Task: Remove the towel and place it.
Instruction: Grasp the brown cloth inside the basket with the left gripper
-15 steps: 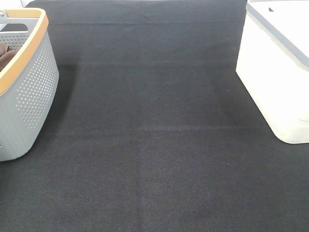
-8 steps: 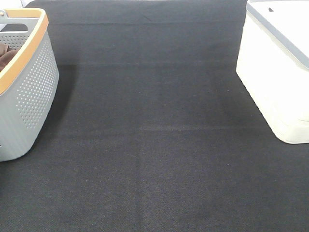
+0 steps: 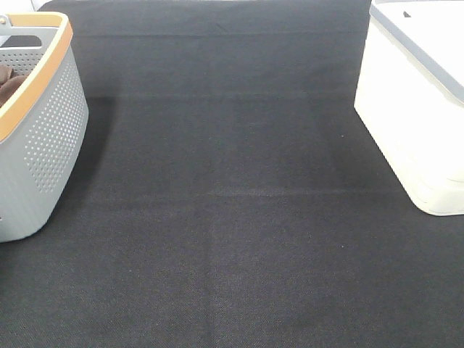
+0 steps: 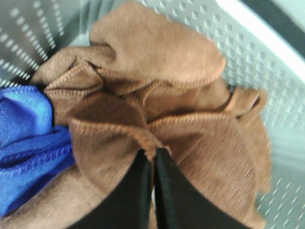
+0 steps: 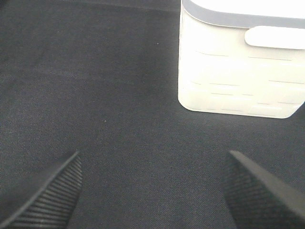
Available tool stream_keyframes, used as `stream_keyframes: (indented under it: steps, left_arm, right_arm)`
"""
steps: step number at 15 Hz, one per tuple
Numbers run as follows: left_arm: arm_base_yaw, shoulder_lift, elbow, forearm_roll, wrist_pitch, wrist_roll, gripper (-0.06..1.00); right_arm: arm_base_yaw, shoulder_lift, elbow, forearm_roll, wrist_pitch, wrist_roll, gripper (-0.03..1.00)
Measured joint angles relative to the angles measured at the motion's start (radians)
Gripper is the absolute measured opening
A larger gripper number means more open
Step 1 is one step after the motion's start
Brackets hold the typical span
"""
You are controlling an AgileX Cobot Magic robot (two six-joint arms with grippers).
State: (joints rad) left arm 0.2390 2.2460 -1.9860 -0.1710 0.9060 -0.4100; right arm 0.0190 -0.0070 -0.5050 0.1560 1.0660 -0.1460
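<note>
The towel (image 4: 157, 86) is a reddish-brown plush cloth with a stitched hem, lying bunched inside the grey perforated basket (image 4: 267, 67). My left gripper (image 4: 153, 151) is shut on a raised fold of the towel. In the exterior high view only a brown scrap of cloth (image 3: 7, 81) shows over the rim of the basket (image 3: 43, 138) at the far left. My right gripper (image 5: 153, 157) is open and empty, hovering over the black mat (image 5: 109, 95). Neither gripper shows in the exterior high view.
A blue cloth (image 4: 26, 138) lies beside the towel in the basket. A white lidded box (image 3: 417, 109) stands at the right of the black mat (image 3: 232, 203); it also shows in the right wrist view (image 5: 240, 62), beyond the open fingers.
</note>
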Motion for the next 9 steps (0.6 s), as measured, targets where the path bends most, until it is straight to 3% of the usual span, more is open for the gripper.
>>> stream_keyframes:
  steps: [9]
  left_arm:
    - [0.000, -0.119, -0.003, -0.010, 0.096, 0.213, 0.00]
  right_arm:
    - [0.000, 0.000, 0.000, 0.000, 0.000, 0.000, 0.76]
